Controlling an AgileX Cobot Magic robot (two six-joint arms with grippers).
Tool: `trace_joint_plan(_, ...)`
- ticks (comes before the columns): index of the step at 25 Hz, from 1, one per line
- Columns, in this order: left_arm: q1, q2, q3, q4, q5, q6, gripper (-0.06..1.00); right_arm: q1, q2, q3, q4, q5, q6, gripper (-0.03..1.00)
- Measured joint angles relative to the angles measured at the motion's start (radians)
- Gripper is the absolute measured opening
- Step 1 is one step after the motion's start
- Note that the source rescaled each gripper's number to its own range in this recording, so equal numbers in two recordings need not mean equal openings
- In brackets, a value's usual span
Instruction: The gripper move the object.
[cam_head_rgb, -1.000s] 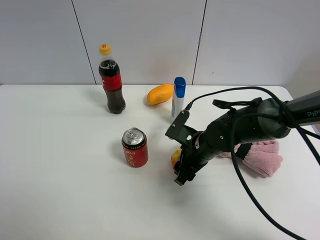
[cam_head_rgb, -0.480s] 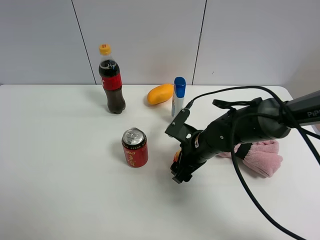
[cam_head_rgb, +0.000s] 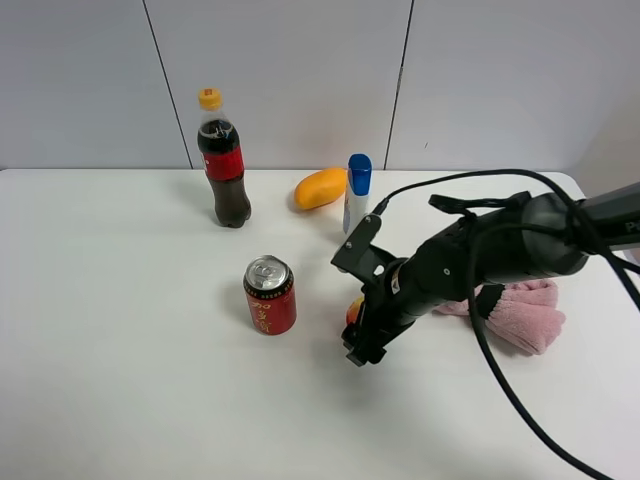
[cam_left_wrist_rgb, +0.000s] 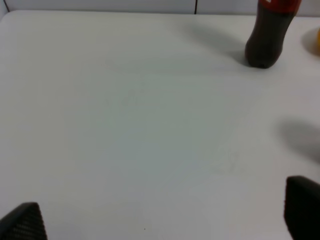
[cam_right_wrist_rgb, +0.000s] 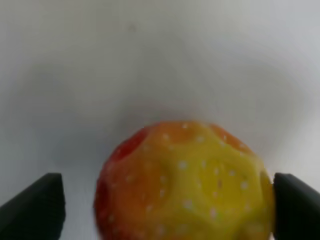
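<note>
The mottled red, yellow and orange ball (cam_right_wrist_rgb: 185, 182) rests on the white table (cam_head_rgb: 120, 330) between my right gripper's two fingertips. In the exterior high view only a sliver of the ball (cam_head_rgb: 352, 310) shows beside the black claw, right of the red can. My right gripper (cam_head_rgb: 360, 335) is open around the ball; in the right wrist view (cam_right_wrist_rgb: 167, 210) one fingertip is at the ball's edge and the other stands a small gap away. My left gripper (cam_left_wrist_rgb: 160, 215) is open and empty over bare table, and does not show in the exterior high view.
A red can (cam_head_rgb: 270, 296) stands just left of the ball. A cola bottle (cam_head_rgb: 224, 160), an orange mango (cam_head_rgb: 320, 187) and a blue-capped white bottle (cam_head_rgb: 357, 193) stand at the back. A pink towel (cam_head_rgb: 520, 310) lies under the right arm.
My right gripper has opened partway around the ball, which now shows less in the exterior high view. The other objects have not moved.
</note>
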Motion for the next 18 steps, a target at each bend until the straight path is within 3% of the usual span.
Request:
trace_joint_plan(3,0.000,0.000,0.000,0.000,0.000,0.000,1.00,0.000,-0.075,-0.041,-0.008,0.117,0.026,0.60)
trace_joint_plan(9,0.000,0.000,0.000,0.000,0.000,0.000,1.00,0.000,-0.256,-0.176,-0.022,0.429,0.085,0.64)
trace_joint_plan(13,0.000,0.000,0.000,0.000,0.000,0.001,1.00,0.000,-0.360,-0.281,-0.022,0.527,0.158,0.64)
trace_joint_plan(18,0.000,0.000,0.000,0.000,0.000,0.001,1.00,0.000,-0.425,-0.380,-0.026,0.585,0.188,0.64)
